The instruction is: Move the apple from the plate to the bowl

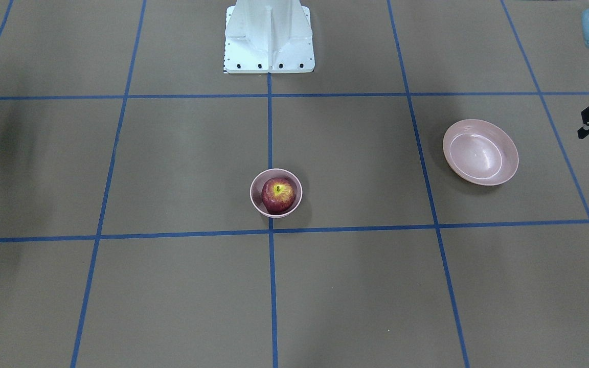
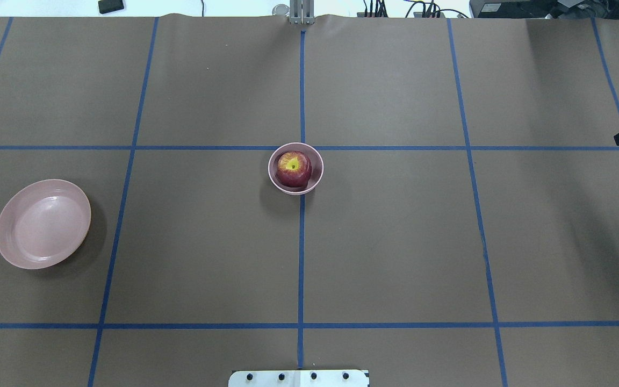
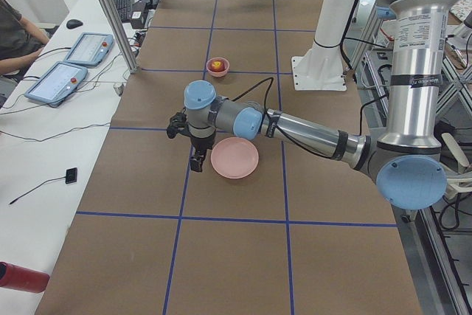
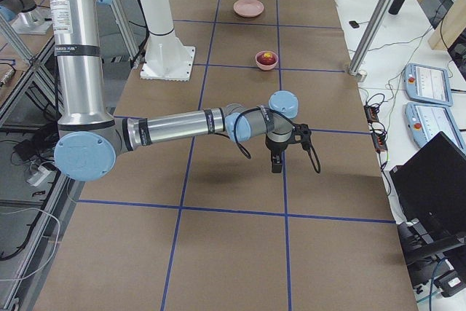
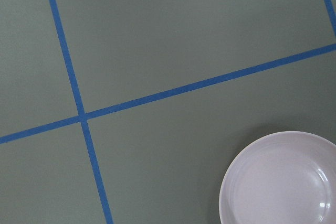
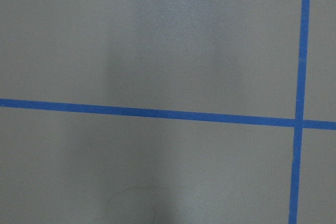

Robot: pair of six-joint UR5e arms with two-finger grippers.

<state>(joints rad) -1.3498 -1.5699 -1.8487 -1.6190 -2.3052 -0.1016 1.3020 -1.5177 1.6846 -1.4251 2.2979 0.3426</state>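
Note:
The dark red apple [image 1: 278, 194] with its yellow stem patch sits inside the small deep pink bowl [image 1: 253, 193] at the table's centre; both also show in the overhead view, the apple [image 2: 293, 167] in the bowl [image 2: 318, 167]. The wide shallow pink plate [image 2: 43, 223] lies empty on the robot's left side and shows in the left wrist view [image 5: 281, 182]. My left gripper [image 3: 196, 161] hangs pointing down beside the plate [image 3: 234, 158], holding nothing that I can see. My right gripper [image 4: 277, 165] hangs over bare table far from the bowl [image 4: 266, 63]. I cannot tell whether either is open or shut.
The white robot base [image 1: 269, 38] stands at the table's robot-side edge. Blue tape lines grid the brown table. Control tablets [image 3: 70, 64], cables and a seated operator are along the far side. A red bottle [image 3: 18, 277] lies at one corner.

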